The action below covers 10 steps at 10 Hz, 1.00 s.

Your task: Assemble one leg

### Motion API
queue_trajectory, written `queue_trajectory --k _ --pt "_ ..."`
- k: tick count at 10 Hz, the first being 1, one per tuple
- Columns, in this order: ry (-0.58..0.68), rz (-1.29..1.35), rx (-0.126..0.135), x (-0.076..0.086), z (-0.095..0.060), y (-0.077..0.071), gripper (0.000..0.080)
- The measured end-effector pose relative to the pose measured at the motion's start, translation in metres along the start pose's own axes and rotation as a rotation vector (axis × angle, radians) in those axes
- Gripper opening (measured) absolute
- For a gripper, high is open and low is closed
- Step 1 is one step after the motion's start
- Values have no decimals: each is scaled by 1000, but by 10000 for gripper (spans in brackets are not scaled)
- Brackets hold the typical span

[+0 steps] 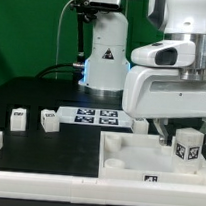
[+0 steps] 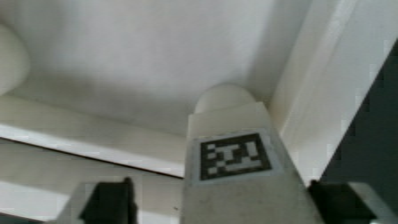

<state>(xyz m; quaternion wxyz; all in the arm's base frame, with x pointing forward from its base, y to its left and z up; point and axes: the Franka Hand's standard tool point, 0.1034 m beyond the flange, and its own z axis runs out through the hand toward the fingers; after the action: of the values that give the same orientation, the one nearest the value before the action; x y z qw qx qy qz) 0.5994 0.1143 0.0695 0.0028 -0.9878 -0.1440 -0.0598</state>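
Observation:
A white leg [image 1: 186, 148] with a square tag stands upright at the corner of the large white tray [image 1: 125, 159] on the exterior view's right. My gripper [image 1: 179, 130] is straight above it with its fingers down both sides. In the wrist view the leg [image 2: 233, 150] points down into the tray's inner corner [image 2: 160, 70]. One finger [image 2: 111, 203] stands apart from the leg with a visible gap, and the other finger [image 2: 356, 203] is close beside it. The jaws are open around the leg. Its lower end is hidden.
Two more legs [image 1: 19, 120] [image 1: 50, 119] stand on the dark table at the exterior view's left. The marker board [image 1: 95, 116] lies behind the tray, with another leg [image 1: 140, 124] by its right end. A white rail [image 1: 45, 177] runs along the near edge.

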Motion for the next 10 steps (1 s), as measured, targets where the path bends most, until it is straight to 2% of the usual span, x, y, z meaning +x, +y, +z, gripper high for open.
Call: queue_trajectory --k 1,2,4,7,10 --pt "0 30 0 0 0 0 397" --pt "0 47 1 0 0 0 294" --pt "0 212 2 0 1 0 294" --pt "6 664 -2 -1 2 -8 294" --pt "6 1159 -17 0 2 -12 294"
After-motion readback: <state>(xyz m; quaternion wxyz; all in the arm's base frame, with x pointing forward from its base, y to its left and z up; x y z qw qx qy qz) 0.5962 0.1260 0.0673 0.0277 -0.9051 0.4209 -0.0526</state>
